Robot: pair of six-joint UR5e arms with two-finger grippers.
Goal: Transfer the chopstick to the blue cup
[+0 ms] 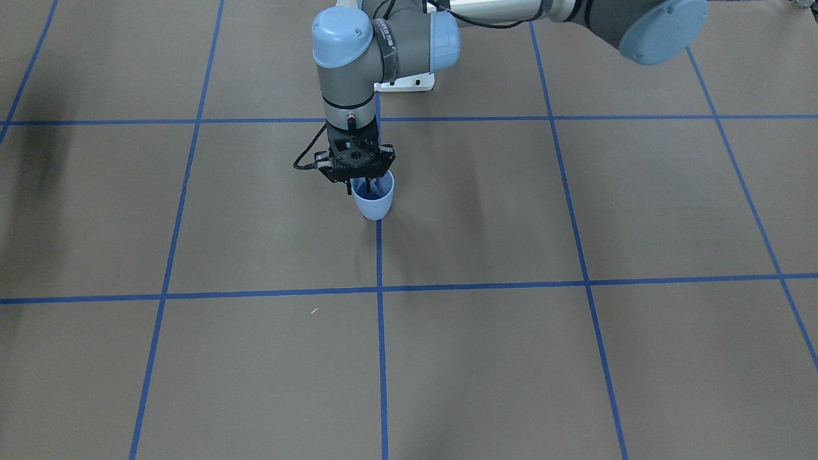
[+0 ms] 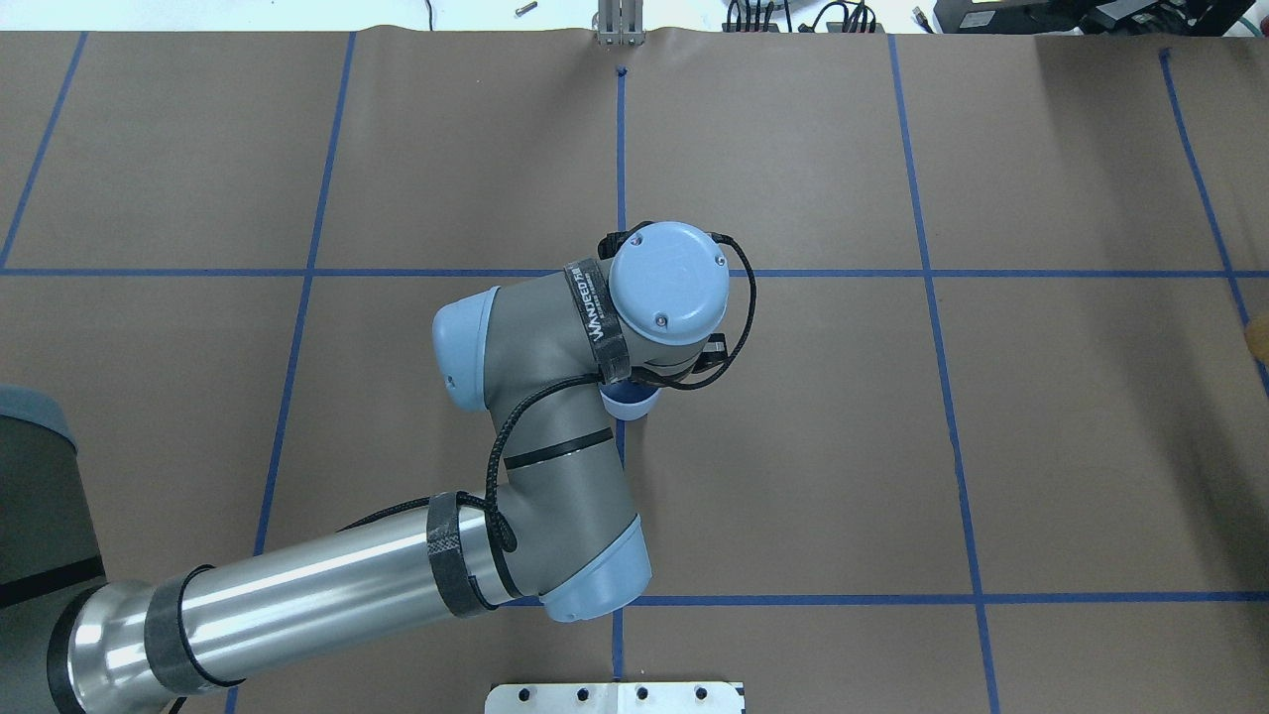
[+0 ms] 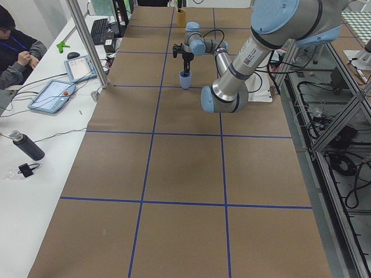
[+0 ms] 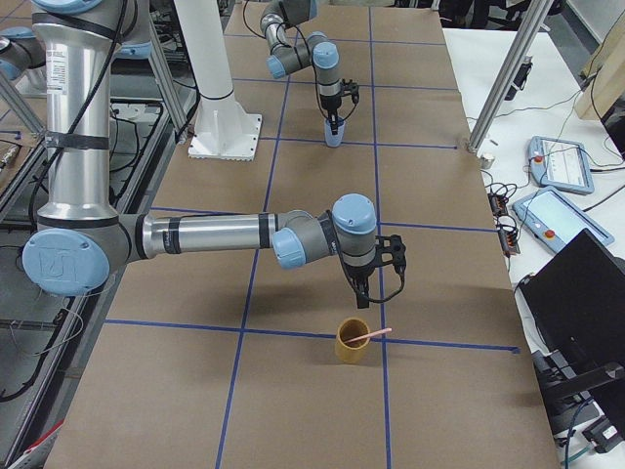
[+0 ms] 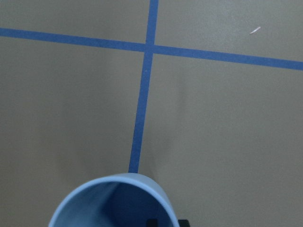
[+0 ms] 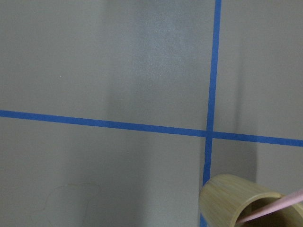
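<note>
The blue cup (image 1: 375, 203) stands upright on a blue tape line near the table's middle; it also shows in the overhead view (image 2: 630, 402) and the left wrist view (image 5: 109, 198). My left gripper (image 1: 362, 182) points down onto it, its fingers close together astride the rim wall. The pale pink chopstick (image 4: 369, 335) leans in a tan bamboo cup (image 4: 353, 342) and sticks out over its rim; it also shows in the right wrist view (image 6: 274, 210). My right gripper (image 4: 354, 288) hangs just above and behind the bamboo cup; I cannot tell whether it is open or shut.
The brown table cover is marked in blue tape squares. The white base plate (image 1: 409, 83) sits behind the blue cup. A side bench holds tablets (image 3: 55, 92) and a dark bottle (image 3: 26, 146), with a seated person (image 3: 17, 52). Metal posts (image 4: 498, 88) stand at the table's edge.
</note>
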